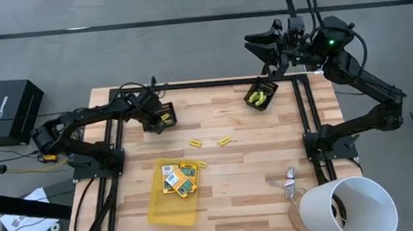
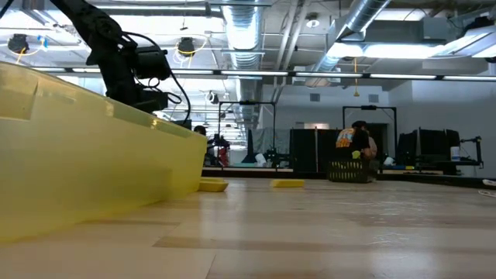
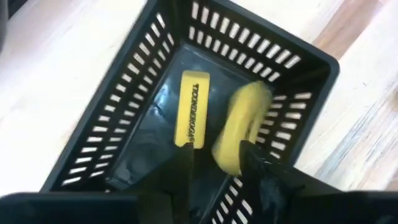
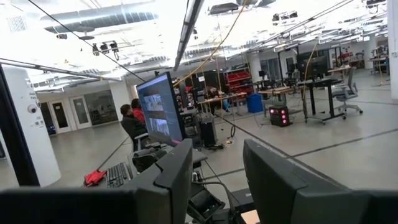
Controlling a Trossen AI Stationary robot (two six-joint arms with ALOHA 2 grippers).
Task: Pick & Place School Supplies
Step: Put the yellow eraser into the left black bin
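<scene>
Nearest the table's front edge, a translucent yellow tray (image 1: pixel 170 203) holds several printed boxes (image 1: pixel 180 178), with one yellow stick (image 1: pixel 202 164) just beside its far corner. Toward the front right corner stands a white bucket (image 1: pixel 349 207) near some silvery clips (image 1: pixel 288 180). Mid-table lie two more yellow sticks (image 1: pixel 195 141) and (image 1: pixel 225 140), apart from each other. Farther back on the left, the left gripper (image 3: pixel 216 163) hangs over a black slatted basket (image 3: pixel 118 112), fingers parted, one labelled stick (image 3: pixel 189 109) lying on the basket floor and a blurred yellow stick (image 3: pixel 241 124) between the fingertips. At the far right edge another black basket (image 1: pixel 261 96) holds yellow-green scissor-like tools (image 1: pixel 259 95). The right gripper (image 1: pixel 260 46) is raised beyond that edge, fingers apart and empty.
</scene>
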